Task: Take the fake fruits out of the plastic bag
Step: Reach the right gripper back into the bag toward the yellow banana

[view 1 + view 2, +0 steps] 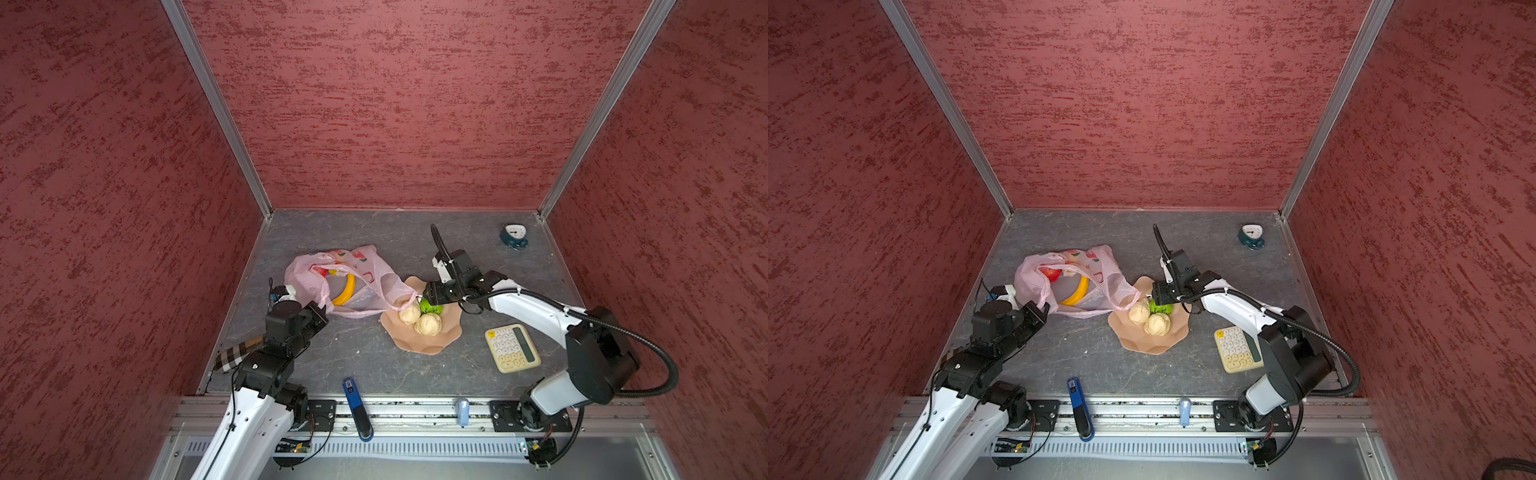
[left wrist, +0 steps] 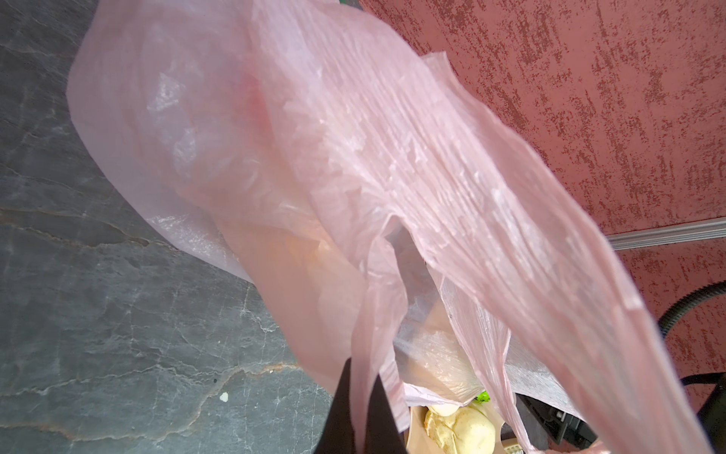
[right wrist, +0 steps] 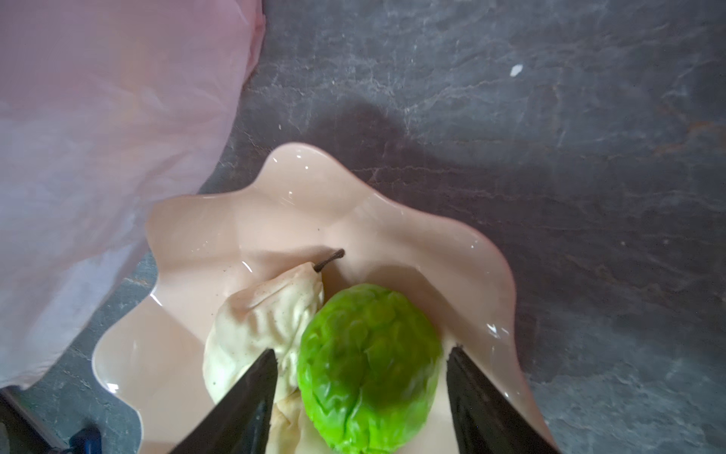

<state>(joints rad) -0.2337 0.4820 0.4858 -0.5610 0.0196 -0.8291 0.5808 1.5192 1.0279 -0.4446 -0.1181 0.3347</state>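
The pale-pink plastic bag (image 1: 365, 257) lies crumpled at mid-left, mouth open. Inside it show a yellow banana (image 1: 345, 291) and a red fruit (image 1: 320, 272). My left gripper (image 1: 320, 309) is shut on one bag handle; in the left wrist view the pink strip (image 2: 365, 314) runs down between the dark jaws of that gripper (image 2: 363, 369). Two beige lumpy balls (image 1: 409, 312) (image 1: 428, 325) and a green fruit (image 1: 430, 308) rest in the peach bowl (image 1: 415, 345). My right gripper (image 3: 363, 351) stands open astride the green fruit (image 3: 369, 365), with a gap on each side.
A cream calculator (image 1: 512, 348) lies right of the bowl, under the right arm. A small teal clock (image 1: 514, 237) stands at the back right. A blue tool (image 1: 357, 409) lies at the front edge, and a plaid item (image 1: 235, 355) by the left wall.
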